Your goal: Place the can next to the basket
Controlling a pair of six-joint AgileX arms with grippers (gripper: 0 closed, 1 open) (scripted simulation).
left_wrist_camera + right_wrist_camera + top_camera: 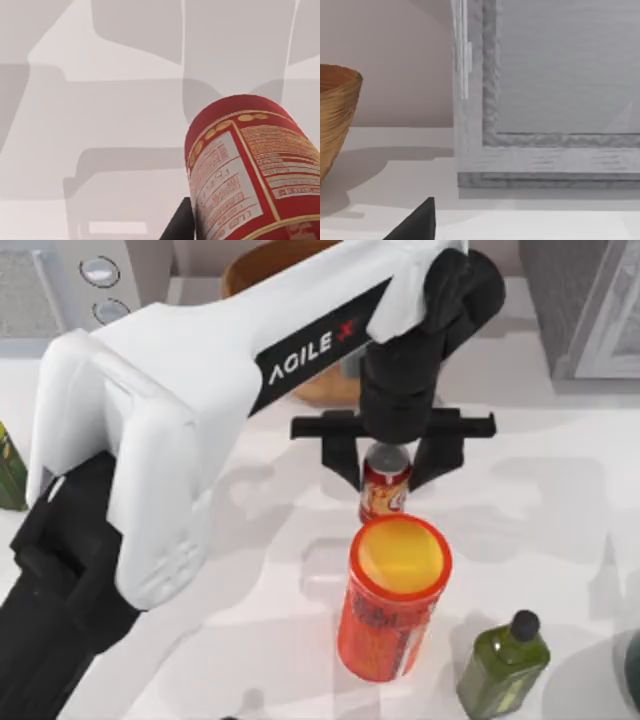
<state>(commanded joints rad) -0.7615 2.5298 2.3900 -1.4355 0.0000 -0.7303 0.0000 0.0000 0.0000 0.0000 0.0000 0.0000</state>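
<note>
Red can [385, 490] upright — near basket [262, 270]

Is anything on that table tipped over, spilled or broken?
Nothing stands out. The can, big orange-red cylinder and green bottle all stand upright, with no spill; the left pincer straddles the can.

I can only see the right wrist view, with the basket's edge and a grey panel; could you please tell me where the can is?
Observer: The can is upright, close to the basket, with the left gripper directly over it.
Operator: Thank you. Is anything else close to it?
Observer: Yes, a larger orange-red cylinder with a yellow top stands right beside the can, on the side away from the basket. A green bottle stands further toward the table's right.
</note>
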